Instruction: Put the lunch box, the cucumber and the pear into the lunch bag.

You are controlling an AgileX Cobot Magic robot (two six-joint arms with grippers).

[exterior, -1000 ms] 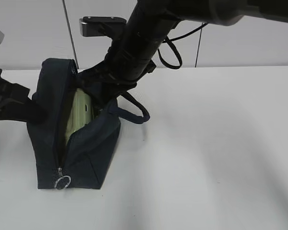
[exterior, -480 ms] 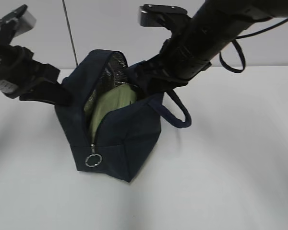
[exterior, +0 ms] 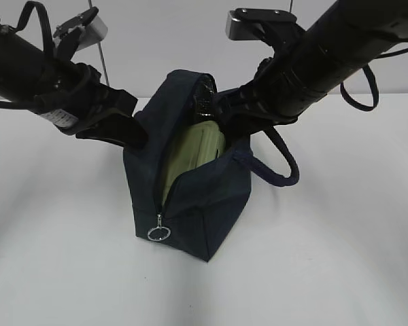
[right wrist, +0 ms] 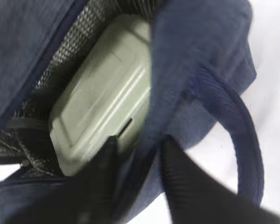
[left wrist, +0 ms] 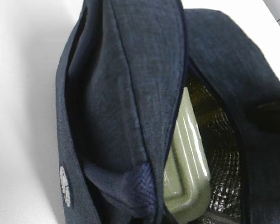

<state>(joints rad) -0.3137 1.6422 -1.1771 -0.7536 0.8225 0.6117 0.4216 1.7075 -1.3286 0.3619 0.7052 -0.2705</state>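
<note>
The dark navy lunch bag (exterior: 204, 210) stands on the white table with its top open between my two arms. The sage-green lid of the lunch box (exterior: 194, 153) shows inside it, standing on edge against the silvery lining, in the left wrist view (left wrist: 186, 158) and the right wrist view (right wrist: 102, 93) too. My right gripper (right wrist: 139, 142) is partly open astride the bag's right wall, one finger inside and one outside. My left gripper (exterior: 134, 132) is at the bag's left wall (left wrist: 130, 93); one finger is hidden by fabric. The cucumber and the pear are out of view.
The bag's padded loop handle (exterior: 282, 170) hangs off its right side under the right arm. The metal ring pull (exterior: 159, 233) hangs at the front bottom of the open zipper. White table (exterior: 340, 258) lies all around, with a pale wall behind.
The bag and both arms have shifted to the right in the exterior view. The bag has turned and stands more upright. The left arm has come further into view.
</note>
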